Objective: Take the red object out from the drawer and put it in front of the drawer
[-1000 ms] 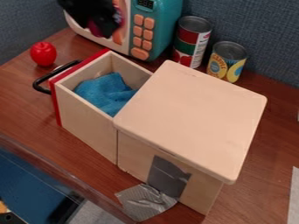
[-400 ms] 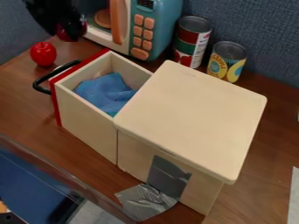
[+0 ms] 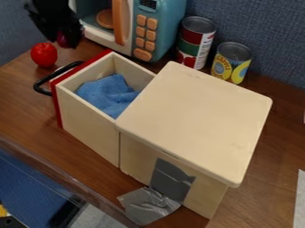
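At the left of the desk [image 3: 21,116], the red object [image 3: 44,55] is sitting in front of the drawer, outside it, near the black handle [image 3: 37,85] but not touching it. It is looking round and apple-like, a bright, even red, with a smooth skin that is catching small glints of light and a little nub showing on top. Just to its right in the view and higher up, the black hand [image 3: 68,39] is hanging by the toy microwave [image 3: 170,26]; a dark purplish-red patch is showing at its lower end, and I cannot tell whether that is something held, nor how far apart its grasping parts are standing. The drawer [image 3: 89,129] is standing open, its red front facing the upper left, and a crumpled blue cloth [image 3: 107,94] is lying inside. Behind it, the microwave is showing an open front and peach buttons. Further right, the pale wooden cabinet [image 3: 196,120] is holding the drawer, with grey tape [image 3: 146,205] clinging to its side and spreading onto the desk. Behind the cabinet, a red and green can [image 3: 189,42] and a shorter yellow can [image 3: 229,67] are standing upright.
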Action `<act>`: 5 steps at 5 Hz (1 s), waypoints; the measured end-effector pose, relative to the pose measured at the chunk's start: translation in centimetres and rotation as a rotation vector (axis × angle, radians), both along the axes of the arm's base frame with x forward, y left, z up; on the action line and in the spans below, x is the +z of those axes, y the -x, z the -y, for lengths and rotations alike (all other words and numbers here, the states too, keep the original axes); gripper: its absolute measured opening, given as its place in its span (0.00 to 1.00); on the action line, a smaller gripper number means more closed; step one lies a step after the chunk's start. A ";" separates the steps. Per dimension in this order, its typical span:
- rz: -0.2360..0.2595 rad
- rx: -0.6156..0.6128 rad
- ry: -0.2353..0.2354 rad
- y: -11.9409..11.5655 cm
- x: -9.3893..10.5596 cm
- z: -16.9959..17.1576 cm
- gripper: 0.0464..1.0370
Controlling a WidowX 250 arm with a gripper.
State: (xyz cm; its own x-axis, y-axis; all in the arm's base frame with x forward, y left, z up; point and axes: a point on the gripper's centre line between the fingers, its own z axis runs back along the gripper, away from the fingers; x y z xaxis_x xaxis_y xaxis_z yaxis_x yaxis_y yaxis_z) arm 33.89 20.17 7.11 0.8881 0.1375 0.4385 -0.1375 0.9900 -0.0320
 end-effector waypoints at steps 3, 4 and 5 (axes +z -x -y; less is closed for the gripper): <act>-0.049 -0.013 -0.007 -2.4 -3.5 -0.4 0.69; -0.053 -0.034 -0.008 -2.7 -3.8 0.5 0.76; -0.073 -0.047 0.013 -2.2 -4.5 1.5 0.97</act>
